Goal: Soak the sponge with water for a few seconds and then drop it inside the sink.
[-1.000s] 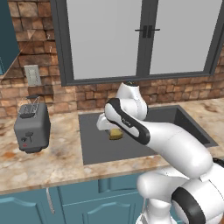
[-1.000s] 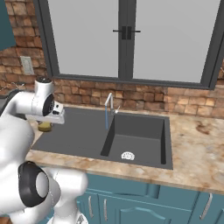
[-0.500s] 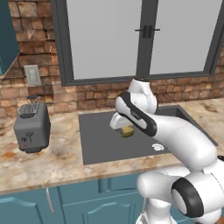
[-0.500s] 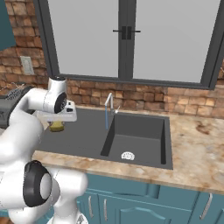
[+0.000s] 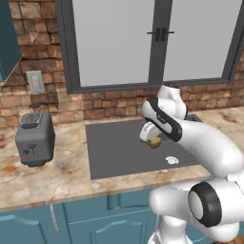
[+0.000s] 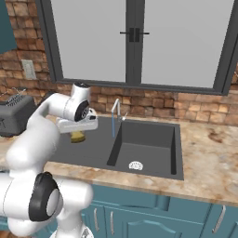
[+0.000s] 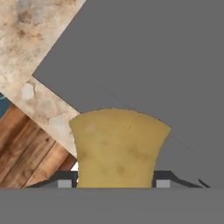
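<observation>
Red-brown brick wall [image 5: 43, 52] behind a dark-framed frosted window [image 5: 114, 43] — speckled beige stone counter [image 5: 57, 178], teal cabinet fronts [image 5: 95, 221] below.

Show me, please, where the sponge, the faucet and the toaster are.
sponge [image 7: 118, 148], hand view, middle of its yellow face.
faucet [image 6: 115, 108], right base view, curved neck.
toaster [image 5: 34, 139], left base view, front face.

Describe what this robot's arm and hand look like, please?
A thick, rounded, glossy white arm built of tube-like segments, with black bands and round pale grey caps at the joints. Its small white hand ends in two short dark fingers with pale square pads. No cables show.
</observation>
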Controlling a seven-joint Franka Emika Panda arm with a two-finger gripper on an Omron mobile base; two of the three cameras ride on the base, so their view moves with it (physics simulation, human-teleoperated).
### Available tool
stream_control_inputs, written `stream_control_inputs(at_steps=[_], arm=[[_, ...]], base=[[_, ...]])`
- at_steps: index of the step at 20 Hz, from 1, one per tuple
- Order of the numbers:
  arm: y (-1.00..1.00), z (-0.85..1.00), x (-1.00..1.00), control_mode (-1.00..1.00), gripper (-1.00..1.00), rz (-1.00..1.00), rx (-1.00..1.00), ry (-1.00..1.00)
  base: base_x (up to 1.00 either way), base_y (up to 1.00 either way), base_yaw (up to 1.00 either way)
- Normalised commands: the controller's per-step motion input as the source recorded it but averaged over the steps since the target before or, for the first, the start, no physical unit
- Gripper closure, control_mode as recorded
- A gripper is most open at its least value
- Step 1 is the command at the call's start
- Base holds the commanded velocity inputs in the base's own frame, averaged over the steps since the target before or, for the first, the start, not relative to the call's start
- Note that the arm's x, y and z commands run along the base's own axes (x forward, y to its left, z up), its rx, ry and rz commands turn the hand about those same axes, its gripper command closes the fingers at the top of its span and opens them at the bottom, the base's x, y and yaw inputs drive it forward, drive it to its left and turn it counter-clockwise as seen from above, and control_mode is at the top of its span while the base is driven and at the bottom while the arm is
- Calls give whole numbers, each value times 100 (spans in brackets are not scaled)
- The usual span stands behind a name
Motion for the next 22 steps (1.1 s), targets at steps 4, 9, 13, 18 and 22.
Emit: stream_control_inputs(at_steps=[4,9,13,18,22], arm=[[-49,-8,14,-100,100,14,0,3],[-50,-6,28,-100,100,13,0,5],[-38,-6,31,-100,100,11,4,0],[-28,0,18,-100,100,9,17,-4],[-17,0,6,-100,100,8,21,-12]], base=[[0,0,0],[0,0,0],[0,0,0],[0,0,0],[0,0,0]])
